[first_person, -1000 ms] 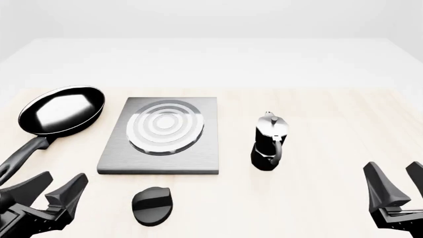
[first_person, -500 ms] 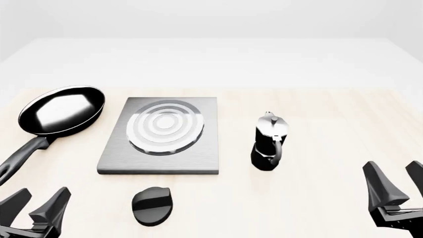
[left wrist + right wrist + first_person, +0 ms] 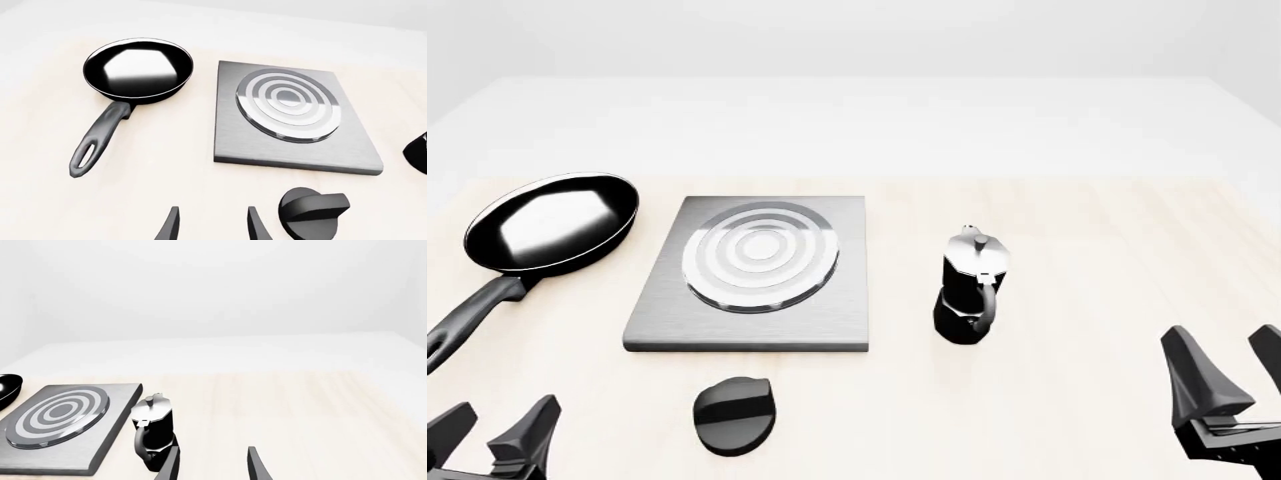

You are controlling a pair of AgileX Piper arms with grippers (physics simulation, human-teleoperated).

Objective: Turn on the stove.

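The stove (image 3: 754,300) is a flat brushed-grey slab with an oval ringed burner (image 3: 759,255) in the middle of the table. It also shows in the left wrist view (image 3: 293,130) and the right wrist view (image 3: 73,445). Its black ridged knob (image 3: 735,414) lies apart in front of the slab; it also shows in the left wrist view (image 3: 313,212). My left gripper (image 3: 491,428) is open and empty at the near left corner, left of the knob. My right gripper (image 3: 1232,368) is open and empty at the near right.
A black frying pan (image 3: 551,222) lies left of the stove, its handle (image 3: 467,320) pointing toward my left gripper. A small black moka pot (image 3: 972,287) stands right of the stove, between the slab and my right gripper.
My left gripper has drawn back and down toward the near left corner, so less of it shows. The right gripper, knob and stove have not moved.
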